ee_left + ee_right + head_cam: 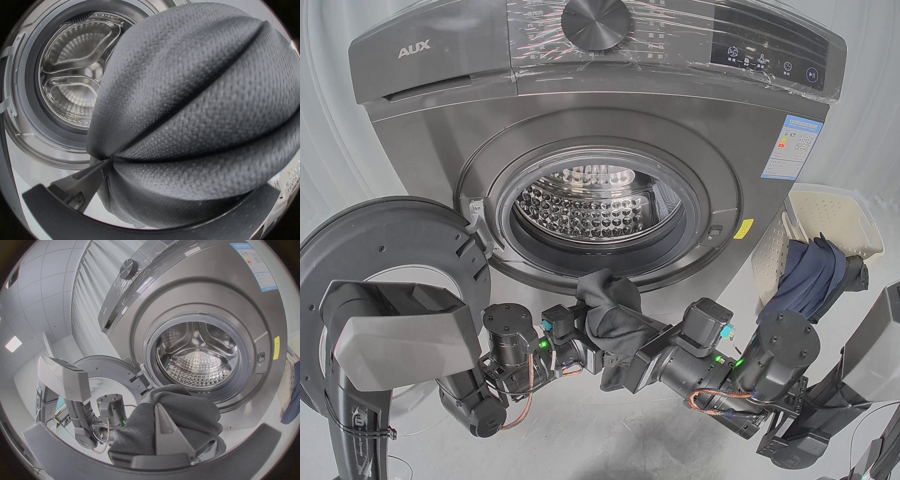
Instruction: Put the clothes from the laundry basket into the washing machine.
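Washing machine [600,144] takes up most of the head view, w/ its door [381,262] swung open at lower left. The drum [581,212] at centre is bare steel, no clothes in it yet. Laundry basket [837,219] stands at the right edge beside the machine, a navy garment [809,278] hanging over its rim.

Lower centre, just below the opening, a dark garment [609,312] is bunched between both arms. The left gripper [582,324] has its fingers [84,182] open at a gathered fold. The right gripper [634,337] fingers [168,430] look closed into the wad.

Step in hand, I'd say: feed it in. Best to lift it above the lip first and push deep enough that no tail trails over the seal. Then let go, so it doesn't snag on a finger.
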